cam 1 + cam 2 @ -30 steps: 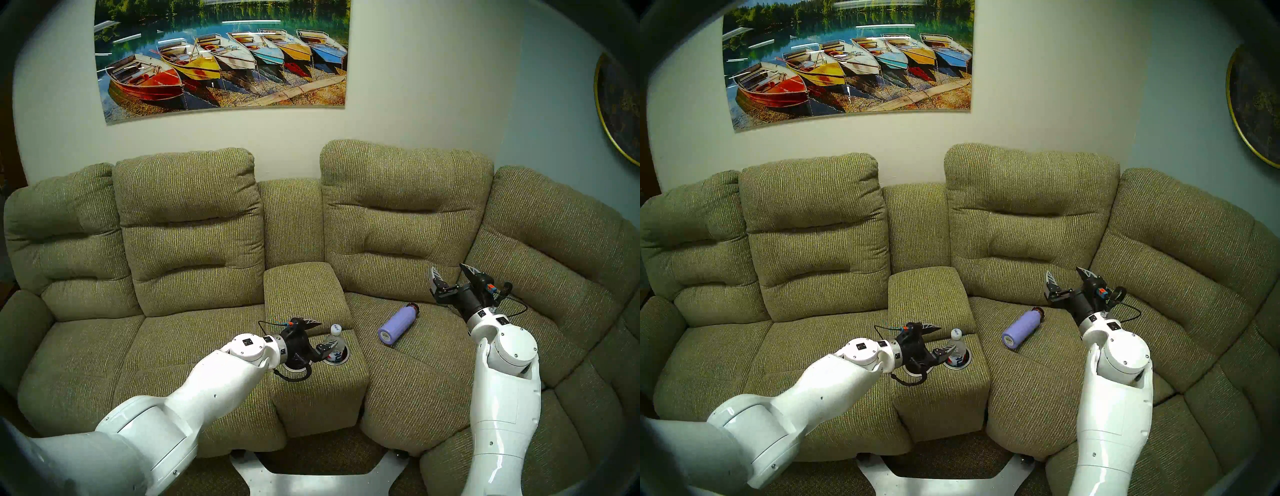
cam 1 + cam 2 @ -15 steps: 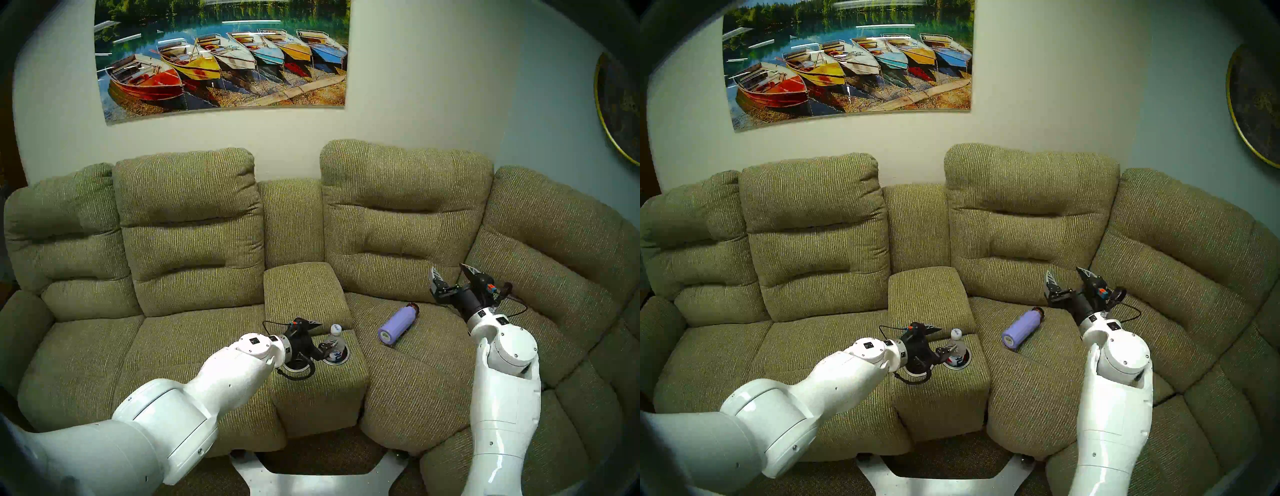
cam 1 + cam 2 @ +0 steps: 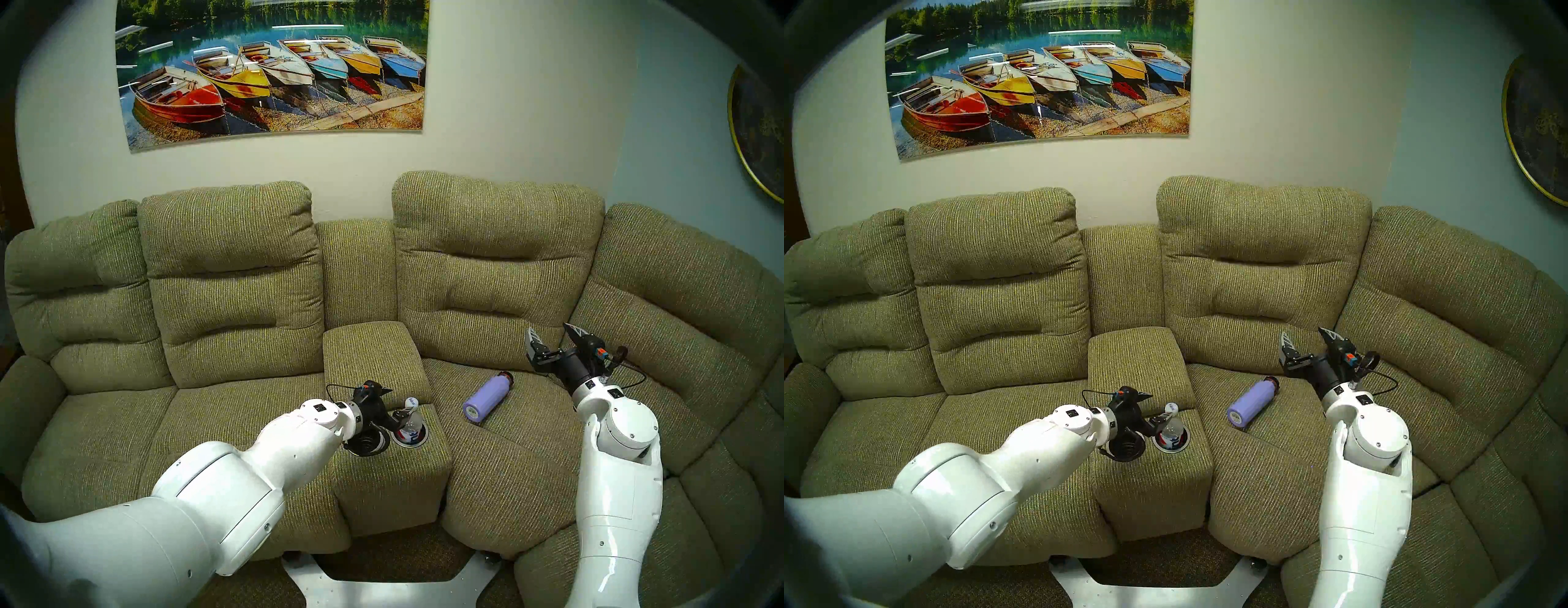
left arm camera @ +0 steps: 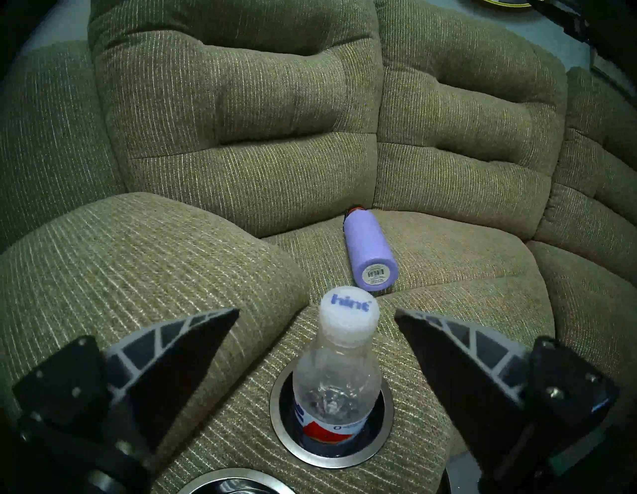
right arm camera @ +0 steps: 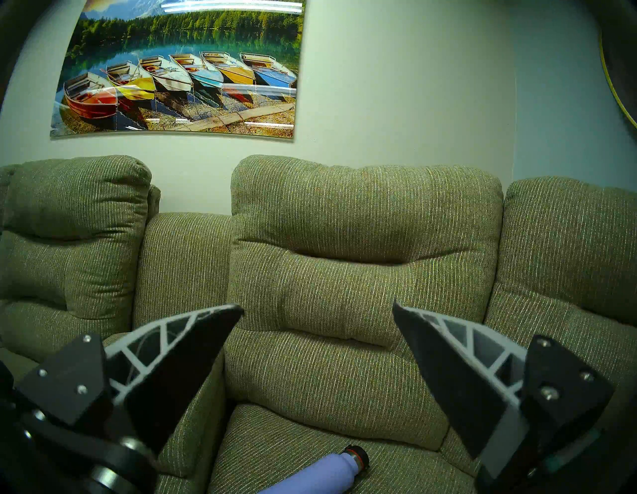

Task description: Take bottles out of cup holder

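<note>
One small clear bottle (image 4: 336,372) with a white cap and a red-white-blue label stands upright in the right well of the cup holder (image 4: 386,438), a black recess with a silver rim in the olive console. It also shows in the head views (image 3: 412,420) (image 3: 1172,426). My left gripper (image 4: 317,314) (image 3: 399,401) is open, with one finger on each side of the bottle's neck and neither touching it. The left well (image 4: 234,483) is mostly hidden under my left wrist. The pale-label bottle is out of view. My right gripper (image 3: 549,330) (image 5: 317,307) is open and empty above the right seat.
A lavender metal flask (image 3: 488,397) (image 4: 370,255) lies on its side on the seat cushion to the right of the console, below my right gripper. The padded console lid (image 3: 373,352) rises behind the wells. The sofa backrests (image 3: 496,263) stand behind.
My left arm has reached forward and to the right, bringing the open fingers from beside the bottle to either side of its neck. The right arm and the flask have not moved.
</note>
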